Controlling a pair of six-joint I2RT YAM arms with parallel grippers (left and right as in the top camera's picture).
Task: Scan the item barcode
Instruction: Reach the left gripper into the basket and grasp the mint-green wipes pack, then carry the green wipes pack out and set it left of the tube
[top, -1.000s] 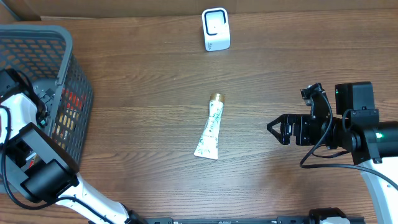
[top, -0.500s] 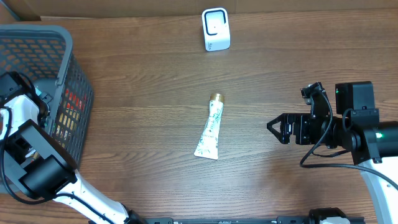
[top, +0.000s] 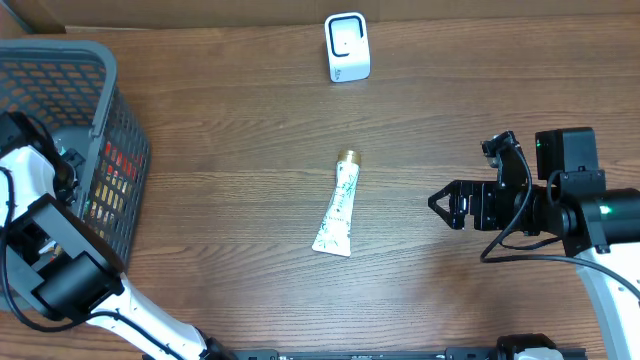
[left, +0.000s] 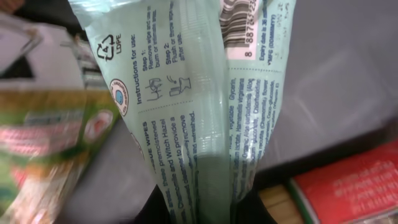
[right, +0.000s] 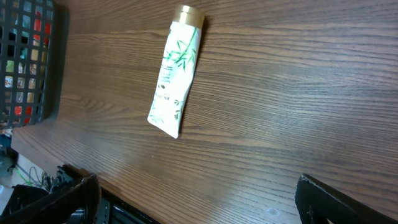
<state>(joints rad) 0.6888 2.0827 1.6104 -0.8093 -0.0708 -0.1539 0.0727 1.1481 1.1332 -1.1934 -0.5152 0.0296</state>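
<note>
Your left gripper has closed since a second ago, down inside the basket — its jaws now pinch a pale green wipes packet, with the barcode facing the wrist camera. Out on the table, a tube lies below the white scanner — your right gripper hovers wide open and empty, well apart from it.

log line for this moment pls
left claw: shut on wipes pouch in basket | right claw: open, empty | tube: flat on table | scan: not done
</note>
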